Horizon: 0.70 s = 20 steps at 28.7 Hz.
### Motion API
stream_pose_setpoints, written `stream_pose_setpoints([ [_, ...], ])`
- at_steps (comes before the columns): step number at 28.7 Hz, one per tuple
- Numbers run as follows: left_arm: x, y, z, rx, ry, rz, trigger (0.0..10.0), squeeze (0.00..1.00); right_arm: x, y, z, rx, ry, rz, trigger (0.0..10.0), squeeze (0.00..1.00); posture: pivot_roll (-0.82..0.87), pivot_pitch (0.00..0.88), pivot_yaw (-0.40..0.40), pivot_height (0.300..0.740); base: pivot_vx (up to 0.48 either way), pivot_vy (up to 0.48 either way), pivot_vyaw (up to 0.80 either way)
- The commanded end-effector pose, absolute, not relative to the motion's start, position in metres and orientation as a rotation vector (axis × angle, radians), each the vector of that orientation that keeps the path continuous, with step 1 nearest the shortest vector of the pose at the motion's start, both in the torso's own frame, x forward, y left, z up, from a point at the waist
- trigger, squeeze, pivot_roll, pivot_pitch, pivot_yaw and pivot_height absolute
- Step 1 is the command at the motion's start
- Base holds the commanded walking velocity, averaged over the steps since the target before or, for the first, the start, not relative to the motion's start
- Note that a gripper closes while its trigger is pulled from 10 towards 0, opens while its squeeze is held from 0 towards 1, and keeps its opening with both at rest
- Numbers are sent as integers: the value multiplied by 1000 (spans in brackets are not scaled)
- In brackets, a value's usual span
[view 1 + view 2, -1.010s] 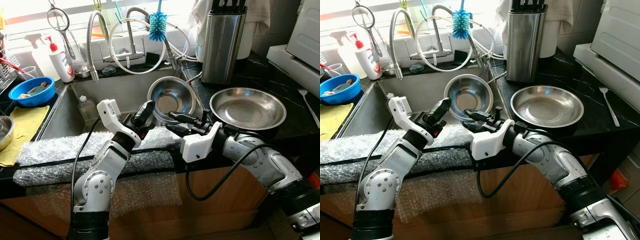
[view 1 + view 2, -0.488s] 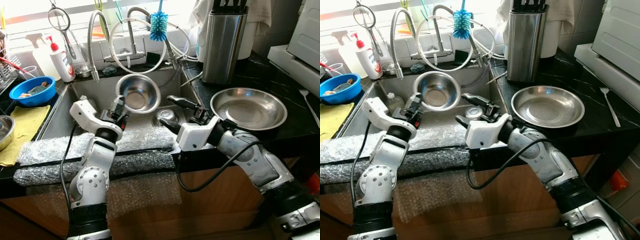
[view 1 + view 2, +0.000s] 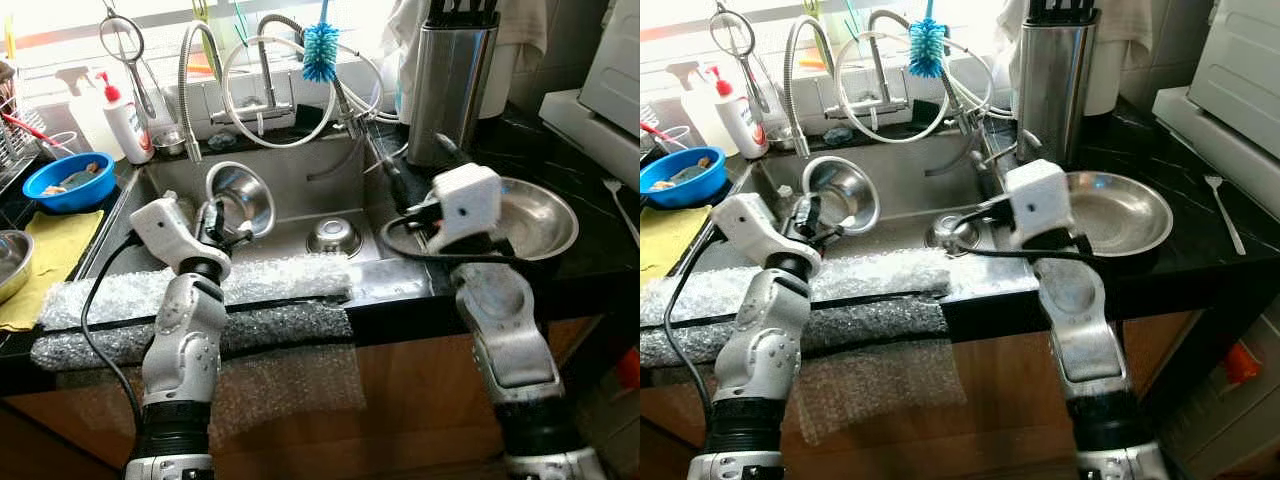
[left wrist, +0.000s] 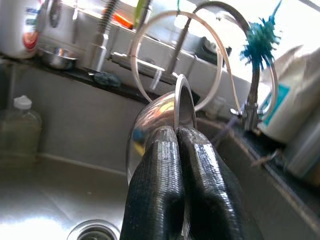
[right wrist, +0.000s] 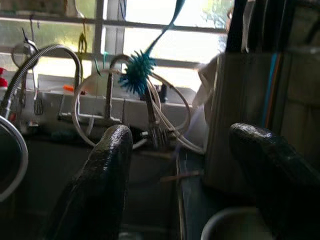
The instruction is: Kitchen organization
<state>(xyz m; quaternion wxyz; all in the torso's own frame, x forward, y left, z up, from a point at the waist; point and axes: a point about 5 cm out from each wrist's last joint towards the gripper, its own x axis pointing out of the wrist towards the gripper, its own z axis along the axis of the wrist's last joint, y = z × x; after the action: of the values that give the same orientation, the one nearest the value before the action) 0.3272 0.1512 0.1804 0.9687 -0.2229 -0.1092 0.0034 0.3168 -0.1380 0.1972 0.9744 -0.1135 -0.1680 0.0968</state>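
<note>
The left hand [image 4: 176,150] is clamped on the rim of a small steel bowl [image 3: 240,195] — held tilted above the sink [image 3: 290,185]. The right hand [image 5: 192,165] is spread wide, gripping nothing, over the counter's [image 3: 560,265] edge — beside a wide steel pan [image 3: 545,215].

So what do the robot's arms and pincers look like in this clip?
Both arms are silver metal with round jointed segments, white housings at the wrists and a black cable looping along each. The left pincer and right pincer each have two long, rounded, textured black fingers.
</note>
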Motion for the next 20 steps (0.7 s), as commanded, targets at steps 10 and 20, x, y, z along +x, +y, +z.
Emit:
stream_pose_setpoints([
  [10,357,151,180,-205,-229,-3,10000,0,288,-115,172,-98,-221,214,10000,0,-132,0,153,740,0,0,0],
  [20,391,136,176,-63,-33,-87,10000,0,269,-95,169,-106,-231,295,10000,0,-163,0,174,740,0,0,0],
])
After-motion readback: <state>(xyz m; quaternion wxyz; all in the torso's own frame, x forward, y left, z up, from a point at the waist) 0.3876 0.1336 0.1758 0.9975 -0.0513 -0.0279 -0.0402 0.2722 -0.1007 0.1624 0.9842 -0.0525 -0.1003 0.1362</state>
